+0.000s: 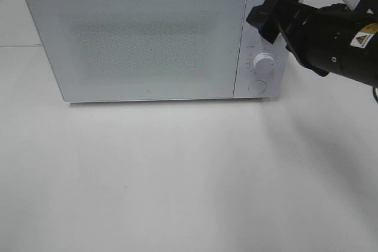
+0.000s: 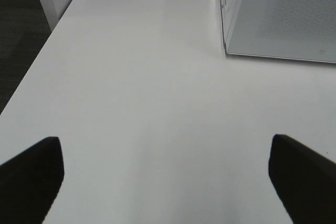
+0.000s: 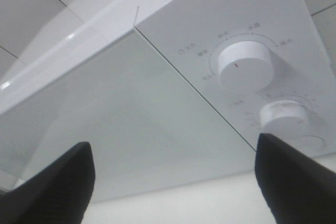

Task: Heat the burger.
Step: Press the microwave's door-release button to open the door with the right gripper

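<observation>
Burger is not seen in any view. The microwave (image 1: 142,39) door (image 1: 136,42) is shut and its speckled front is not seen through, so whether the burger sits inside cannot be told; it is judged likely, since nothing is left on the table (image 1: 177,175). The right gripper (image 1: 267,19) is held at the top of the control panel (image 1: 253,72), jaws spread wide and nothing gripped; in the right wrist view both fingers (image 3: 58,182) are seen at the frame edges. The upper dial (image 3: 245,66) lies straight ahead of it and close, though off-centre between the fingers, nearer one than the other. The lower dial (image 1: 264,62) and round button (image 1: 257,86) sit just below the gripper in the high view. The left gripper (image 2: 168,182) is also wide and empty, held over bare table well apart from the panel, off the microwave's left end. The right arm is clearly nearer the dials. The next move is judged to need the upper dial centred between the fingers before closing and turning.
</observation>
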Motion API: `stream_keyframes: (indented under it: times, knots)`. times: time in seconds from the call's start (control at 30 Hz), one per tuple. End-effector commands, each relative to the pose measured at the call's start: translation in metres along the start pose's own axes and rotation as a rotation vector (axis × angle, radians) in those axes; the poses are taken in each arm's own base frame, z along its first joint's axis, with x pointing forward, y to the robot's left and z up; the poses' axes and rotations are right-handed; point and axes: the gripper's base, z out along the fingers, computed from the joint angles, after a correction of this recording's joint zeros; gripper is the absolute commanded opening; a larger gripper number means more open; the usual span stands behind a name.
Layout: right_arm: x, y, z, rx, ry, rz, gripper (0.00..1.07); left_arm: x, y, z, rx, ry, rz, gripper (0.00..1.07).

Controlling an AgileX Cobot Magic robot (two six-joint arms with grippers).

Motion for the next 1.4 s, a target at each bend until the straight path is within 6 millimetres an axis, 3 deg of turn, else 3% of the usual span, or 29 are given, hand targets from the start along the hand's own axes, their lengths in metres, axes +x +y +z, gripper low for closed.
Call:
stream_keyframes:
  times: [0.03,0.33,0.7,1.0,1.07,1.2,1.27,1.4]
  knots:
    - [-0.001,-0.007,-0.017,0.06,0.135,-0.171,0.75,0.0,0.0,-0.002,-0.001,-0.03,-0.002,0.98]
    - [-0.004,-0.012,-0.046,0.136,0.466,-0.411,0.75,0.0,0.0,-0.002,-0.001,-0.03,-0.002,0.98]
    - [-0.009,-0.019,-0.082,0.22,0.639,-0.662,0.77,0.0,0.0,-0.002,-0.001,-0.03,-0.002,0.98]
    - [-0.011,-0.017,-0.099,0.218,0.632,-0.657,0.76,0.0,0.0,-0.002,-0.001,-0.03,-0.002,0.98]
    - [-0.017,-0.014,-0.125,0.218,0.588,-0.667,0.76,0.0,0.0,-0.002,-0.001,-0.03,-0.002,0.98]
    - [-0.021,-0.012,-0.147,0.211,0.502,-0.678,0.77,0.0,0.0,-0.002,-0.001,-0.03,-0.002,0.98]
    - [-0.021,-0.012,-0.172,0.189,0.397,-0.673,0.79,0.0,0.0,-0.002,-0.001,-0.03,-0.002,0.98]
    - [-0.015,-0.015,-0.191,0.174,0.325,-0.672,0.82,0.0,0.0,-0.002,-0.001,-0.03,-0.002,0.98]
